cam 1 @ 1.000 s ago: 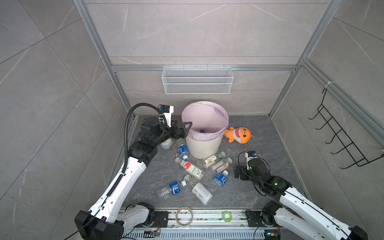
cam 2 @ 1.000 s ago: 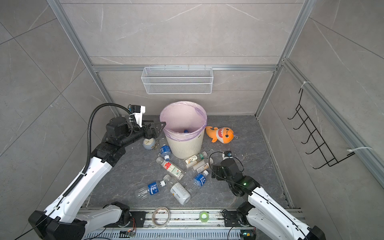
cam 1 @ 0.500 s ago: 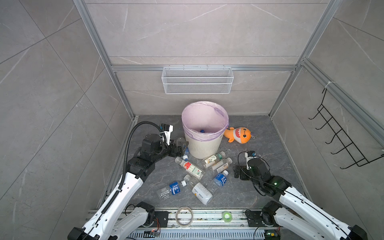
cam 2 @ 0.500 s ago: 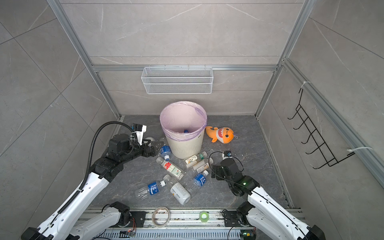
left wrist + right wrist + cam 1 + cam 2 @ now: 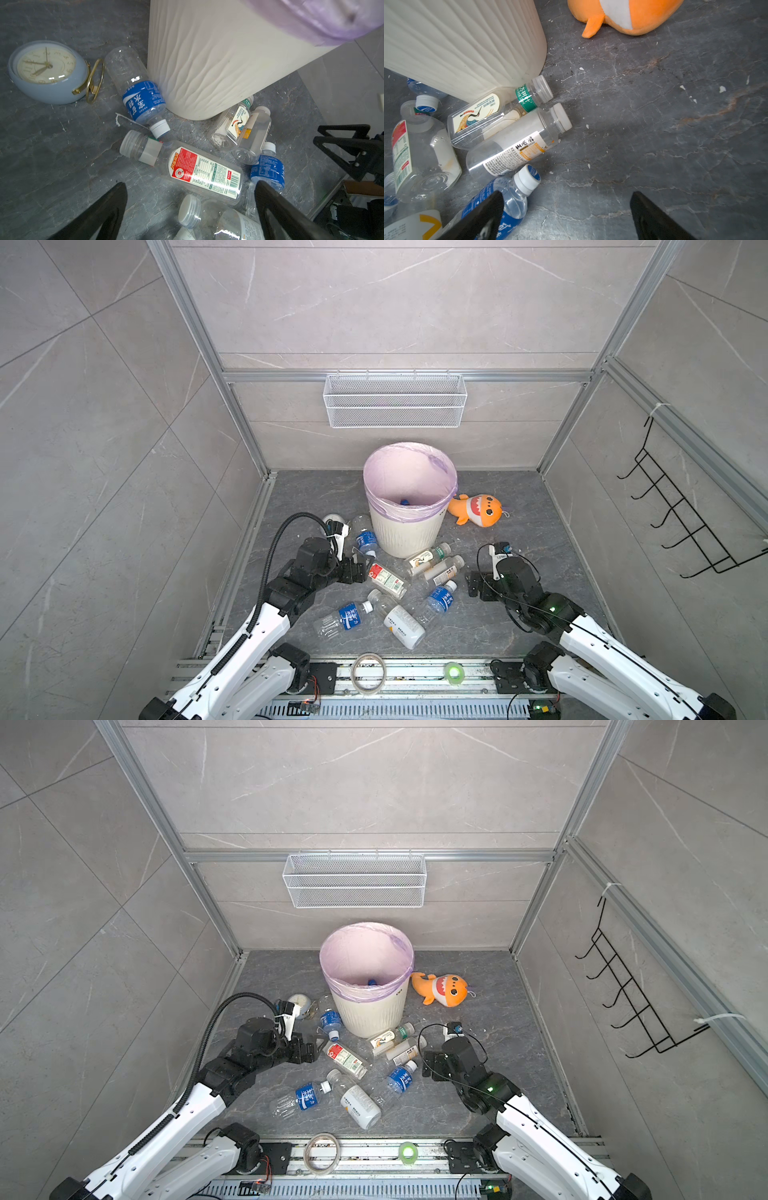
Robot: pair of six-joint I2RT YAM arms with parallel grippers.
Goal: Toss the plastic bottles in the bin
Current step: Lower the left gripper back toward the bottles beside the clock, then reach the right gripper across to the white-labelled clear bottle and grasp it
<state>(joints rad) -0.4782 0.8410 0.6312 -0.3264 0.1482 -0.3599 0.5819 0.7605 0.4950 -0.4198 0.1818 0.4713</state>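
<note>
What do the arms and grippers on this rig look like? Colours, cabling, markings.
The left arm and right arm have white link shells and black joints. A black corrugated hose arcs along the left. Thin black cables loop at the right wrist, and a green light glows on one of its joints. The left gripper and right gripper have black, tapered fingers.

About 7 plastic bottles [image 5: 386,578] beside bin [image 5: 405,537]

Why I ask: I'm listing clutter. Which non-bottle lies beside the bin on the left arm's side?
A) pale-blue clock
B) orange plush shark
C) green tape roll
A: in a top view the pale-blue clock lies left of the bin; the shark lies on its right.
</note>
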